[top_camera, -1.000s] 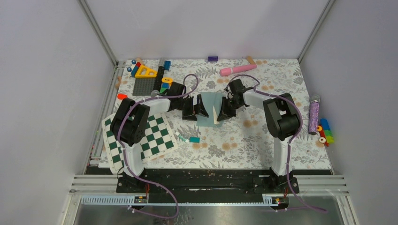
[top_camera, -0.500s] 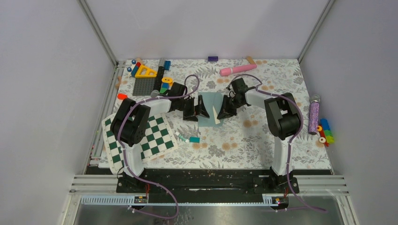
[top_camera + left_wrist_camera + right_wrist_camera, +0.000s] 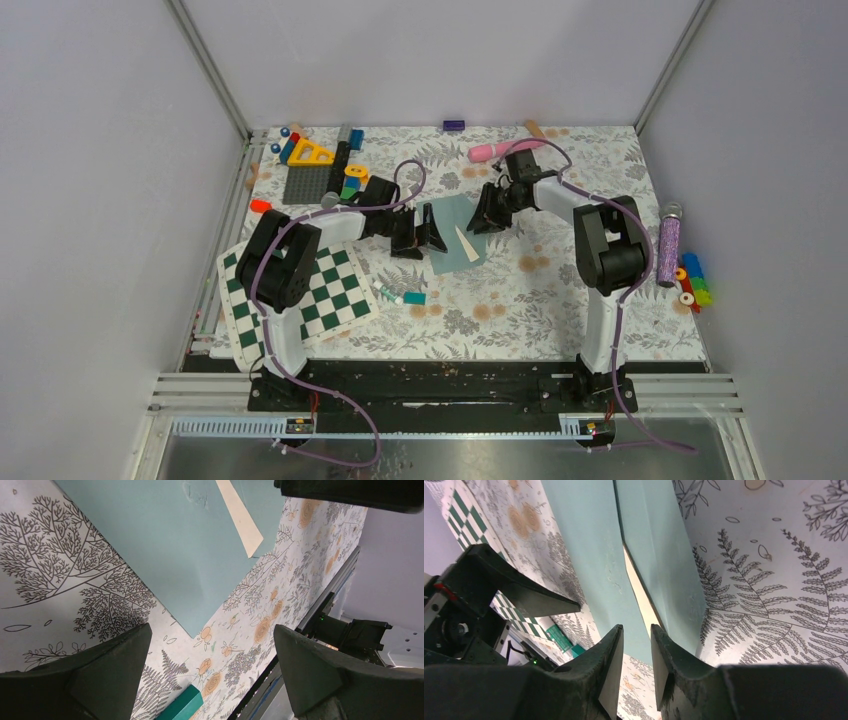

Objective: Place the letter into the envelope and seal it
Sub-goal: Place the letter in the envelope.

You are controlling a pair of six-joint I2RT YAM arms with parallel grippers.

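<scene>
Peeking from the envelope (image 3: 447,243), the letter (image 3: 467,241)

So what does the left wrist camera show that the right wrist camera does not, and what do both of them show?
Only the left wrist view: one whole corner of the envelope, the wide end of the letter, and its own jaws wide apart. Only the right wrist view: the checkerboard, and its own jaws only narrowly apart. Both: the envelope lying flat on the flowered table cover, with a cream strip of the letter showing from it.
</scene>
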